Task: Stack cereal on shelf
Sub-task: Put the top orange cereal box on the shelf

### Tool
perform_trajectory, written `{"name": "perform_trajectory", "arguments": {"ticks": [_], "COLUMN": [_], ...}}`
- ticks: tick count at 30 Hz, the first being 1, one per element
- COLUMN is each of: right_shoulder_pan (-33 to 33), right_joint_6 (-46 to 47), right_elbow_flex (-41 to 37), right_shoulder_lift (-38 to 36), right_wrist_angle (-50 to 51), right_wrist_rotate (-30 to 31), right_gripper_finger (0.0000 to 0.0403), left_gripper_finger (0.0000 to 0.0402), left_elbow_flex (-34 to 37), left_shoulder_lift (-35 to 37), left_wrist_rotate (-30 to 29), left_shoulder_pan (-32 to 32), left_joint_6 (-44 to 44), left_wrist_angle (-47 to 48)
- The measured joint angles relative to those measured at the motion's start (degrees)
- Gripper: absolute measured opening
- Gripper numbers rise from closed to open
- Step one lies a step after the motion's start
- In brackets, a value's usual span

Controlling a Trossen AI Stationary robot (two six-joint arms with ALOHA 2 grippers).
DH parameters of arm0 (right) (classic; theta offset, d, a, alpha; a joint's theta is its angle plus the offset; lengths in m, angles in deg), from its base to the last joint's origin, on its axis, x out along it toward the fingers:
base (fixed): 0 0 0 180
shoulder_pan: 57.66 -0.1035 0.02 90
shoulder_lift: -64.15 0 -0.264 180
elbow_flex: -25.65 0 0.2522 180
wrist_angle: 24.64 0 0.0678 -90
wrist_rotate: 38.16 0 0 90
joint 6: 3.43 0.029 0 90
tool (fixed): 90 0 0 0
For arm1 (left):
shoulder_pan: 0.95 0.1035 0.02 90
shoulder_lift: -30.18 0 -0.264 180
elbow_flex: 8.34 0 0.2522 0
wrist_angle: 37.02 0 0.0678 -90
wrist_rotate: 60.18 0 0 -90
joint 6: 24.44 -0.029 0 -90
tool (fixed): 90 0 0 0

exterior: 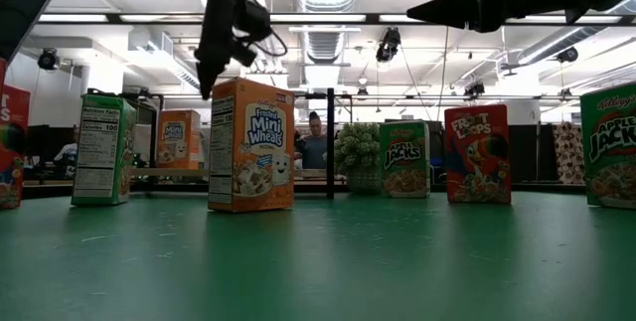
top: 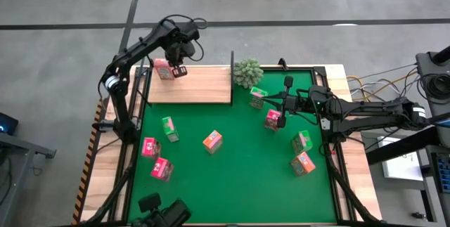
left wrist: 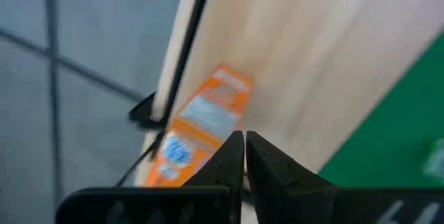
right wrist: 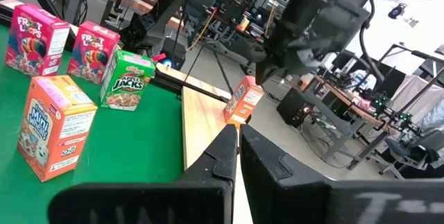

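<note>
One orange cereal box (left wrist: 205,116) stands upright on the light wood shelf (top: 200,86), near its far left corner (top: 163,69). My left gripper (left wrist: 244,141) hangs shut just above that box, pointing steeply down, and is clear of it (exterior: 206,84). Several more cereal boxes stand on the green mat: green (top: 169,128), orange (top: 212,141) and pink (top: 148,147) among them. My right gripper (top: 281,104) is shut and level over the mat's right half, above a red box (top: 273,119); in its wrist view its fingers (right wrist: 236,137) hold nothing.
A bushy grey-green plant (top: 247,72) stands at the shelf's right end beside a black upright (top: 232,62). Green (top: 302,141) and orange (top: 304,163) boxes stand near the mat's right edge. Bare mat lies in the near middle (top: 239,185).
</note>
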Motion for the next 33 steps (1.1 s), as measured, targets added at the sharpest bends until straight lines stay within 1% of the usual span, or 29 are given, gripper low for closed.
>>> {"name": "perform_trajectory", "arguments": {"ticks": [3,6,10,11,13,15,16,22,25,33], "right_shoulder_pan": [0.0,0.0,0.0,0.0,0.0,0.0,0.0,0.0,0.0,0.0], "right_joint_6": [0.0,0.2,0.2,0.2,0.0,0.0,0.0,-0.7,-0.8,-0.9], "right_elbow_flex": [0.0,0.0,0.0,0.0,0.0,0.0,0.0,0.0,0.0,0.0], "right_shoulder_lift": [0.0,0.0,0.0,0.0,0.0,0.0,0.0,0.0,0.0,0.0], "right_wrist_angle": [0.3,0.6,1.5,1.5,1.4,1.4,1.3,0.5,0.2,0.2], "right_wrist_rotate": [0.0,0.0,0.0,0.0,0.0,0.0,0.0,0.0,0.0,0.0], "right_gripper_finger": [0.0009,0.0009,0.0009,0.0009,0.0009,0.0009,0.0009,0.0009,0.0009,0.0009], "left_gripper_finger": [0.0,0.0,0.0,0.0,0.0,0.0,0.0,0.0,0.0,0.0], "left_elbow_flex": [1.2,5.4,13.8,15.9,19.5,22.1,23.1,25.0,25.1,25.1], "left_shoulder_lift": [1.0,2.5,5.9,6.5,7.4,7.8,7.8,7.0,6.9,6.9], "left_wrist_rotate": [2.7,4.0,3.7,2.0,-3.5,-8.8,-10.3,-10.9,-11.1,-11.8], "left_shoulder_pan": [-0.1,0.0,0.0,0.0,0.1,0.5,0.7,1.1,1.4,2.9], "left_joint_6": [6.1,11.8,12.7,12.6,12.9,12.9,12.8,11.0,10.8,10.8], "left_wrist_angle": [0.0,0.0,0.1,-0.1,-1.8,-3.0,-4.0,-11.3,-13.5,-14.1]}}
